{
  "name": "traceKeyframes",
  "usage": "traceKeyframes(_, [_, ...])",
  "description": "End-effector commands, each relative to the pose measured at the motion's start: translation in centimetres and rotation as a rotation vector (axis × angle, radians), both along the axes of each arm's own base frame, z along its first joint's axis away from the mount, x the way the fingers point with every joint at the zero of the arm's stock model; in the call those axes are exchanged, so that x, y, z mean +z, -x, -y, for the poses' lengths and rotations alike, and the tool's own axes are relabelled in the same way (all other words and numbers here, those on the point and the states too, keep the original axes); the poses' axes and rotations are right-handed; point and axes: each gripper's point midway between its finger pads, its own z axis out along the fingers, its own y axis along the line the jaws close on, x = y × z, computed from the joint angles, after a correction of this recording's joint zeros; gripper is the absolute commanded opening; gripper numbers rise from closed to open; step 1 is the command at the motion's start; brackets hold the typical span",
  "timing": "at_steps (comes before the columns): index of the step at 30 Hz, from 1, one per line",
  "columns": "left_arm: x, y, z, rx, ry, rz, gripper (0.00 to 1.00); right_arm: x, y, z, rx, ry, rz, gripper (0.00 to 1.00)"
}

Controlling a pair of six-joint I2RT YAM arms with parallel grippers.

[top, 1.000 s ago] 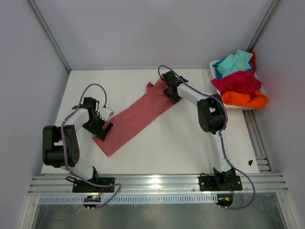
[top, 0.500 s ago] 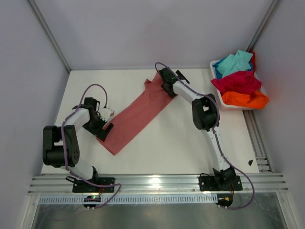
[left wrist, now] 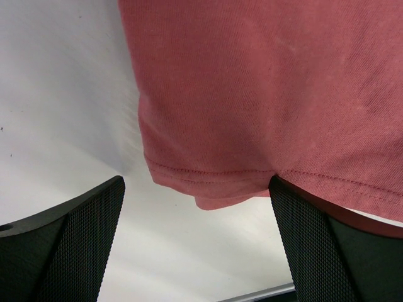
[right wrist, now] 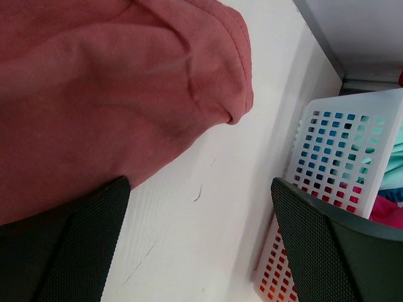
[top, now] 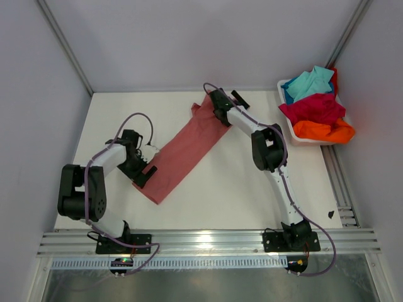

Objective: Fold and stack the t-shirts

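1. Counter: white, flat, walled on three sides; carries every item below.

2. Salmon-pink t-shirt: lies flat on the counter as one long narrow band. It runs diagonally from the near left to the far middle. The near end shows a stitched hem; the far end is rumpled into soft folds.

3. White plastic tub: stands at the far right corner of the counter, well apart from the pink shirt. Its side wall is perforated.

4. T-shirts in the tub, all loosely crumpled: crimson t-shirt in the middle, orange t-shirt at the near end, turquoise t-shirt at the far end.

5. Left tool: jaws spread wide, gripping nothing. It sits low at the near hem of the pink shirt, and the hem corner lies between the fingers.

6. Right tool: jaws spread wide, gripping nothing. It sits low at the far end of the pink shirt, with the rumpled edge by one finger and the tub wall beyond the other.
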Motion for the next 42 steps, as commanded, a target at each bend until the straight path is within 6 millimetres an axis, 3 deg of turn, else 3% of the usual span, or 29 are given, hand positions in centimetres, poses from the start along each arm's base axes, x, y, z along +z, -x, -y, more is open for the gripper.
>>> traceKeyframes(1, [-0.1, 0.4, 0.4, -0.018, -0.029, 0.001, 0.99, -1.7, -1.1, 0.9, -0.023, -0.019, 0.005, 0.99])
traceKeyframes(6, [0.0, 0.9, 1.5, -0.091, -0.089, 0.019, 0.99, -0.9, -1.8, 0.6, -0.035, -0.085, 0.011, 0.99])
traceKeyframes(19, [-1.0, 1.9, 8.5, -0.286, -0.116, 0.001, 0.99, -0.7, -1.3, -0.1, -0.031, -0.139, -0.015, 0.99])
traceKeyframes(24, [-0.5, 2.5, 11.5, -0.311, -0.034, -0.035, 0.99, -0.8, -1.1, 0.3, -0.022, -0.104, -0.031, 0.99])
traceKeyframes(31, [-0.3, 2.8, 12.5, -0.34, -0.042, -0.035, 0.99, -0.9, -1.6, 1.1, -0.019, -0.078, -0.019, 0.99])
traceKeyframes(42, [-0.5, 6.5, 14.3, -0.412, -0.025, -0.116, 0.99, -0.5, -3.1, 2.3, -0.002, 0.064, 0.039, 0.99])
